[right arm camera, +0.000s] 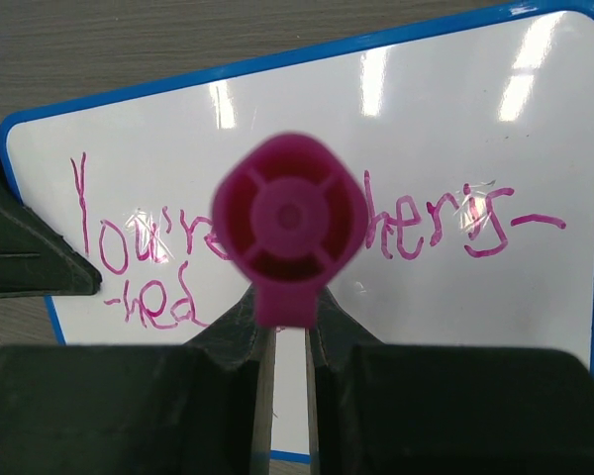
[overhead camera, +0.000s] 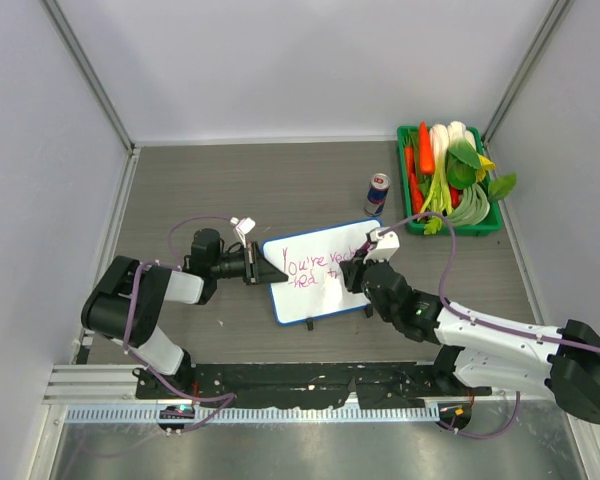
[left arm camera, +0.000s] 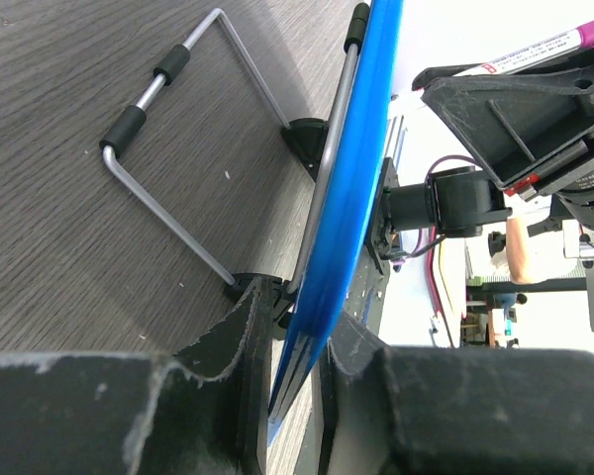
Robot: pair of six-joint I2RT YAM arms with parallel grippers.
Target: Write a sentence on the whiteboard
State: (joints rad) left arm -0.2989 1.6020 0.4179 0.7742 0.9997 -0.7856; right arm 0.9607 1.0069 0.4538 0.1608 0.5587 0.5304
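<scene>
The whiteboard [overhead camera: 315,298] stands tilted on its wire stand at the table's middle. The sentence [overhead camera: 308,266] runs in two pink lines; in the right wrist view it reads "You're…hers-" [right arm camera: 436,223] and "-hed" below. My left gripper [overhead camera: 267,270] is shut on the board's left blue rim [left arm camera: 351,198], with one finger on each side of it [left arm camera: 297,346]. My right gripper [overhead camera: 363,272] is shut on a pink marker [right arm camera: 289,223], held against the board face near the second line. The marker's tip is hidden behind its end cap.
A green basket [overhead camera: 495,226] of vegetables stands at the back right. A red-and-blue can [overhead camera: 377,193] stands just left of it, behind the board. The board's wire stand [left arm camera: 158,129] rests on the table behind it. Walls close the left, back and right.
</scene>
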